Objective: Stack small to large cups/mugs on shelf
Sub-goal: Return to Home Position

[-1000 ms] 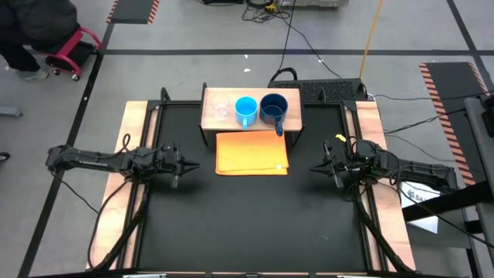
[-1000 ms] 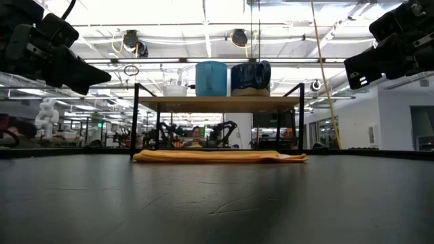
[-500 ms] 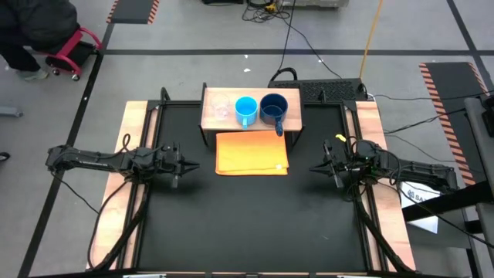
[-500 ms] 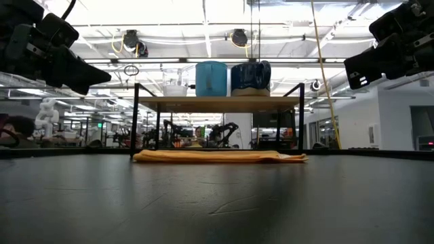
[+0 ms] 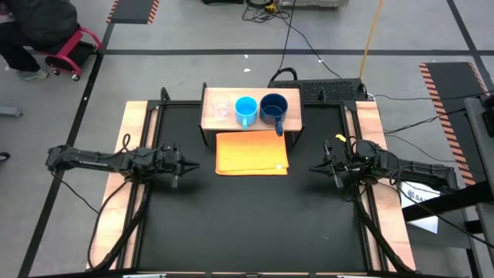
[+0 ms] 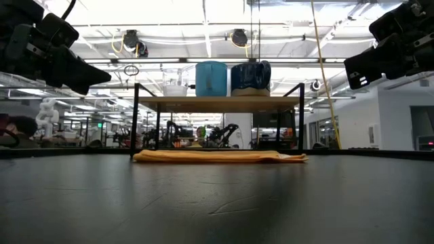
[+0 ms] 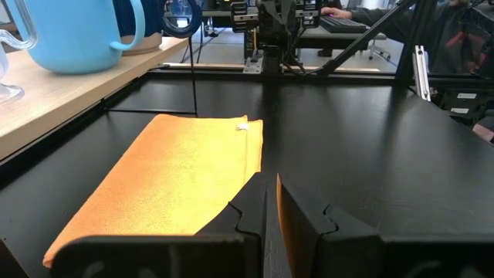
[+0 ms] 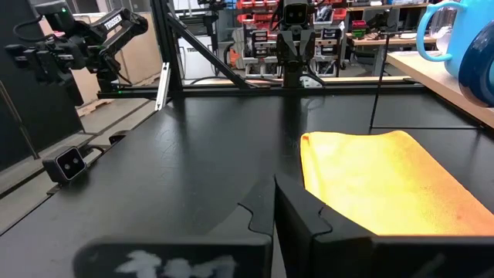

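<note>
Black surface [image 5: 247, 224], orange cloth [image 5: 252, 153] mid-field. Shelf [image 5: 210, 123] just behind it carries glass cup [image 5: 221, 110], light-blue mug [image 5: 245, 109], dark-blue mug [image 5: 272, 108] in a row, small to large. Left gripper [image 5: 187, 165] and right gripper [image 5: 316, 167] well apart at the sides, fingers [image 7: 309, 232] pressed together, empty. Stacking looks done, homing step in hand — next move needs only settling arms clear of shelf.

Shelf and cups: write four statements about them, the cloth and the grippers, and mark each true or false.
1. The clear glass cup, the light-blue mug and the dark-blue mug all stand on the shelf. True.
2. The dark-blue mug stands in the middle of the row. False: the light-blue mug does.
3. The orange cloth lies on the shelf. False: it lies on the table beside the shelf.
4. The left gripper and the right gripper hold nothing, fingers shut. True.
</note>
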